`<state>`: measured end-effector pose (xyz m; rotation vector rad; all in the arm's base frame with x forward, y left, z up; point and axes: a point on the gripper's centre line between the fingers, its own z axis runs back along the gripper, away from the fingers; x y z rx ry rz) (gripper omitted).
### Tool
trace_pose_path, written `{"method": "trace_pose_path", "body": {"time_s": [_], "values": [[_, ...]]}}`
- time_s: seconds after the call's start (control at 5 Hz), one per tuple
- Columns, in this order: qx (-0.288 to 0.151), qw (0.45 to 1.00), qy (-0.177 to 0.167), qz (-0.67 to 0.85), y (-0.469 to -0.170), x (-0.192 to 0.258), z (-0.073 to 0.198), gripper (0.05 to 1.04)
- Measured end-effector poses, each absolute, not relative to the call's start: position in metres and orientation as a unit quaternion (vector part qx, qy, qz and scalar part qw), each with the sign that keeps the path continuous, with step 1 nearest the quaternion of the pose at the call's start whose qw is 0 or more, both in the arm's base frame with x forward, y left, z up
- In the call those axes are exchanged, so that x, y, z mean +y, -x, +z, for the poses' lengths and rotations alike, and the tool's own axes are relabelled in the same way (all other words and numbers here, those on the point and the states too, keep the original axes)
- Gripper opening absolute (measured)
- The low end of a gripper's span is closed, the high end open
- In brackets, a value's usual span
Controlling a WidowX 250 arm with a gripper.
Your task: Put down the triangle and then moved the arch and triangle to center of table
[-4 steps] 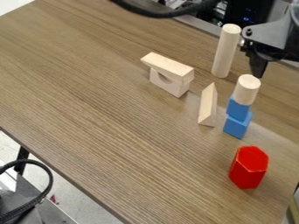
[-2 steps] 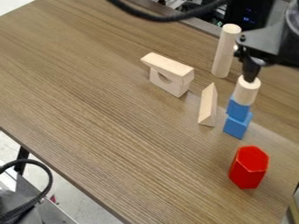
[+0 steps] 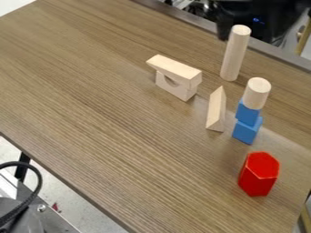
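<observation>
The black gripper (image 3: 226,29) appears as a dark shape at the top right, behind the tall wooden cylinder and apart from the blocks. The pale wooden arch (image 3: 183,92) stands on the table right of the upper middle, its curved hollow partly covered. Across its top lies a long pale block (image 3: 174,67) with a slanted end that overhangs at the left. A pale wooden triangle (image 3: 216,109) stands on the table between the arch and the blue blocks, touching neither.
Two stacked blue blocks (image 3: 247,129) carry a short wooden cylinder (image 3: 256,93). Behind them stands a tall wooden cylinder (image 3: 235,53). A red hexagonal block (image 3: 258,175) is near the right edge of the table (image 3: 109,118).
The arm has drawn back from above the short cylinder towards the top edge, and its cable has left the top of the view. The blocks have stayed where they were.
</observation>
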<state>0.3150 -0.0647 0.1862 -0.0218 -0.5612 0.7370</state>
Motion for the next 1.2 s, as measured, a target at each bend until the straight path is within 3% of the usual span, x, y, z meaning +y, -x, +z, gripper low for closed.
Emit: {"method": "trace_pose_path", "body": {"time_s": [0.2, 0.4, 0.6, 1.2], "values": [[-0.230, 0.887, -0.003, 0.401, -0.327, -0.051, 0.166, 0.999], [-0.182, 0.873, -0.048, 0.451, -0.337, -0.041, 0.139, 0.999], [-0.141, 0.826, -0.070, 0.541, -0.336, -0.026, 0.118, 0.999], [-0.097, 0.737, -0.068, 0.665, -0.333, 0.021, 0.101, 0.999]]}}
